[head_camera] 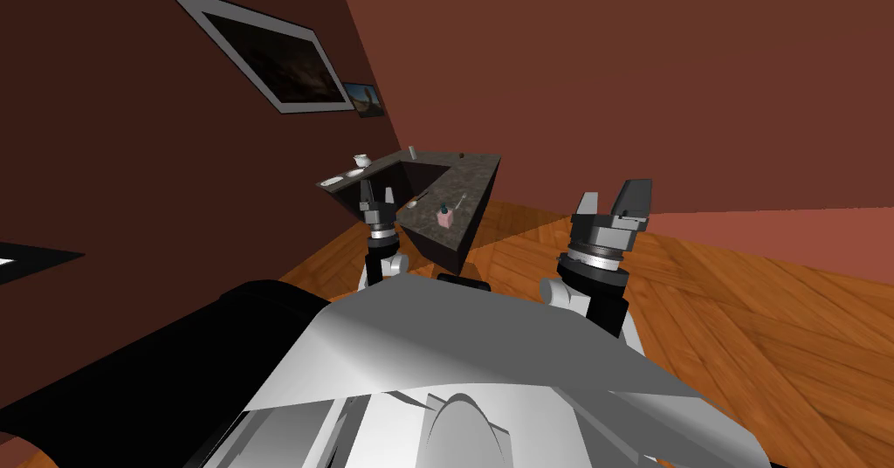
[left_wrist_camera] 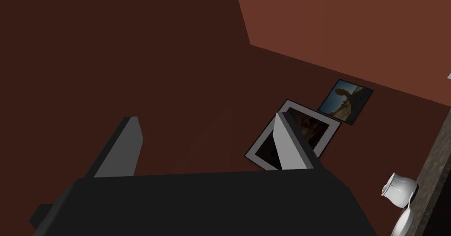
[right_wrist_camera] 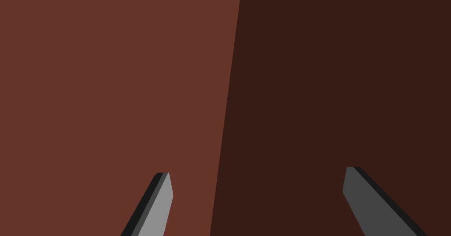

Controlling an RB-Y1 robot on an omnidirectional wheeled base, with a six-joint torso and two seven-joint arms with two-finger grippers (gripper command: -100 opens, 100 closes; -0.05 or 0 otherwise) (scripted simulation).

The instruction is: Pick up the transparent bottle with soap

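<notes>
CORNER OF A RED-BROWN ROOM: The robot faced a dark stone counter (head_camera: 478,190), both arms raised, neither yet at work. The soap bottle (head_camera: 445,217), pinkish w/ a dark pump top, stood upright on the counter's near strip beside the sink basin (head_camera: 425,177). That put it off to the right of the left gripper (head_camera: 375,194) and well to the left of the right gripper (head_camera: 614,199).

The left gripper's fingers (left_wrist_camera: 121,152) stood apart, released, nothing betw. them. They pointed up at the wall, w/ a white cup (left_wrist_camera: 398,188) off to one side on the counter's edge. The right gripper likewise hung released, fingers spread, aimed at the wall corner, holding nothing.

The step in hand looked to be the approach; no reach had begun. To do it well, the left arm, prob. the nearer one, needed to tip its gripper down off the wall and swing right toward the bottle. It should take the body betw. the spread fingers below the pump, approx. level, then close. A thin item (head_camera: 417,200) lay on the counter betw. gripper and bottle, too small to name, and could be knocked. A slow entry from the robot's side seemed safest.
</notes>
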